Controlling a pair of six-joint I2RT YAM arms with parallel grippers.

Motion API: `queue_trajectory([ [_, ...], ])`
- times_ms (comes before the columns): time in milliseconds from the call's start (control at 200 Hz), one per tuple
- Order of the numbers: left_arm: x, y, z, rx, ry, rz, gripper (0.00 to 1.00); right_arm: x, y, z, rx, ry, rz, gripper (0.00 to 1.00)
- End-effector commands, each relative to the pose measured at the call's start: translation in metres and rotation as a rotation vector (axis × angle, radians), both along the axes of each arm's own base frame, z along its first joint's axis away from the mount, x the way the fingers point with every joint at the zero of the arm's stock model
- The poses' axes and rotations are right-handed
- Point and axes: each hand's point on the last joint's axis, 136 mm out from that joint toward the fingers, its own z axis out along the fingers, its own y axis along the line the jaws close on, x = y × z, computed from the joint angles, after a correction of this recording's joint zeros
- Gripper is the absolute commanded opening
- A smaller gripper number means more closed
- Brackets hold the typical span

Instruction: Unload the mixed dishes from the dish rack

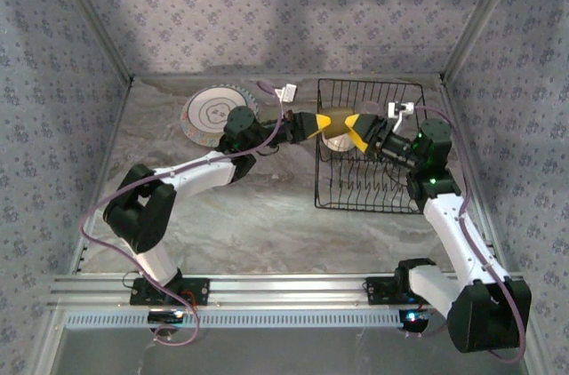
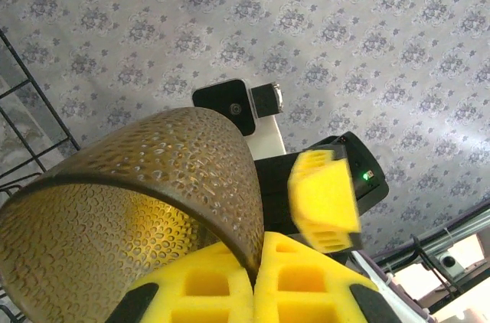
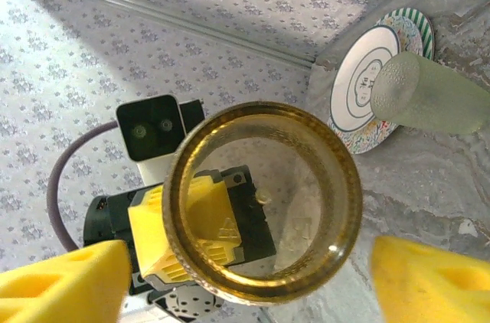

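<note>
A see-through amber cup (image 1: 336,119) with a dimpled wall hangs over the left end of the black wire dish rack (image 1: 369,202). My left gripper (image 2: 259,250) is shut on the cup's (image 2: 130,208) rim, one finger inside and one outside. My right gripper (image 3: 245,285) is open and faces the cup's (image 3: 264,200) round end, with its yellow fingers (image 3: 61,281) spread wide on either side and not touching it. In the top view the left gripper (image 1: 318,123) and right gripper (image 1: 357,132) meet at the cup.
White plate with grey rings (image 3: 367,82) lies on a squiggle-patterned plate on the table left of the rack (image 1: 213,115). A frosted pale green tumbler (image 3: 432,97) shows beside those plates. Rack wires (image 2: 23,109) stand close on the left. Patterned walls enclose the table.
</note>
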Motion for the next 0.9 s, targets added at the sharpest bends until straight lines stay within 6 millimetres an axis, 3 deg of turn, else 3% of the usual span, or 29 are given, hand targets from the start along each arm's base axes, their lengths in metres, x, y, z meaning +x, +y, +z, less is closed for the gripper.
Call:
queue_trajectory([
  [0,-0.005,0.005,0.018,-0.040,-0.057,0.009,0.00,-0.012,0.002,0.015,-0.024,-0.070,0.027,0.91],
  [70,-0.004,0.007,0.019,-0.022,-0.071,0.022,0.00,-0.015,0.001,0.015,-0.065,-0.087,0.022,1.00],
  [225,0.003,0.017,0.013,0.122,-0.106,0.085,0.00,-0.028,-0.012,0.012,-0.247,-0.137,-0.062,1.00],
  [370,0.005,0.036,-0.006,0.412,-0.156,0.171,0.00,-0.040,-0.030,0.009,-0.420,-0.170,-0.149,1.00],
  [480,0.008,0.063,-0.018,0.644,-0.201,0.253,0.00,-0.048,-0.039,0.005,-0.518,-0.197,-0.186,1.00],
  [695,0.020,0.136,-0.067,1.158,-0.207,0.370,0.00,-0.059,-0.046,-0.005,-0.646,-0.245,-0.223,1.00],
  [894,0.038,0.181,-0.108,1.419,-0.154,0.398,0.00,-0.065,-0.039,-0.003,-0.644,-0.332,-0.214,1.00],
])
